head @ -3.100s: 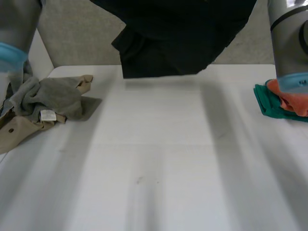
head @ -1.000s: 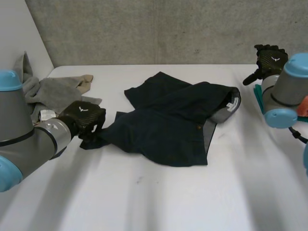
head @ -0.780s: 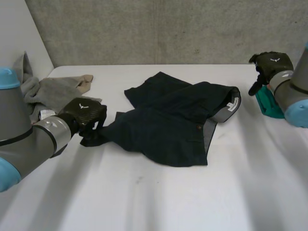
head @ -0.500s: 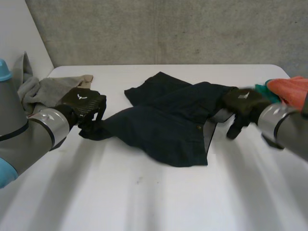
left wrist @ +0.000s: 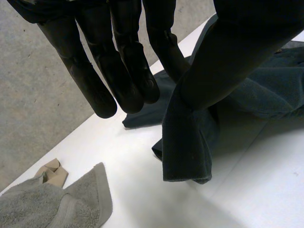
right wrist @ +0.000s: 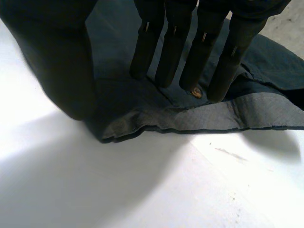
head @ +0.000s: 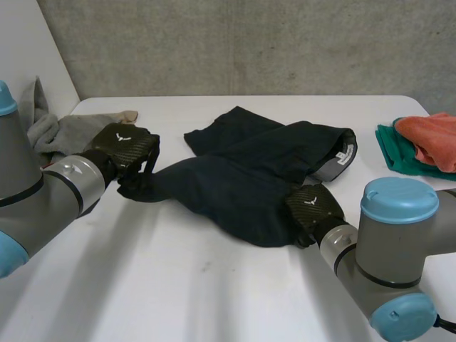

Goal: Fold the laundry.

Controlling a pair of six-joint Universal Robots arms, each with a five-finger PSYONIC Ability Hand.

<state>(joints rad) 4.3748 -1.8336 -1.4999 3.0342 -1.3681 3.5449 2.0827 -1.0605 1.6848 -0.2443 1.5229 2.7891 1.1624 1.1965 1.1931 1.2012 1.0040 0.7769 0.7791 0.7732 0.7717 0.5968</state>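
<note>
A dark navy garment lies crumpled in the middle of the white table, its grey waistband lining turned out at the right. My left hand is at its left corner, and the left wrist view shows that corner of the garment pinched between thumb and fingers and hanging from them. My right hand is at the near right corner. There its straight fingers rest on the garment beside a brass button, and the thumb stands apart at the corner's edge.
A grey towel with a beige cloth lies at the table's left edge, close behind my left hand; the towel is also off to the side of the hanging corner. Green and orange cloths are stacked at the far right. A concrete wall runs behind.
My right hand has swung from the table's far right edge down onto the garment's near right corner. My left hand has kept its pinch on the left corner and lowered it.
</note>
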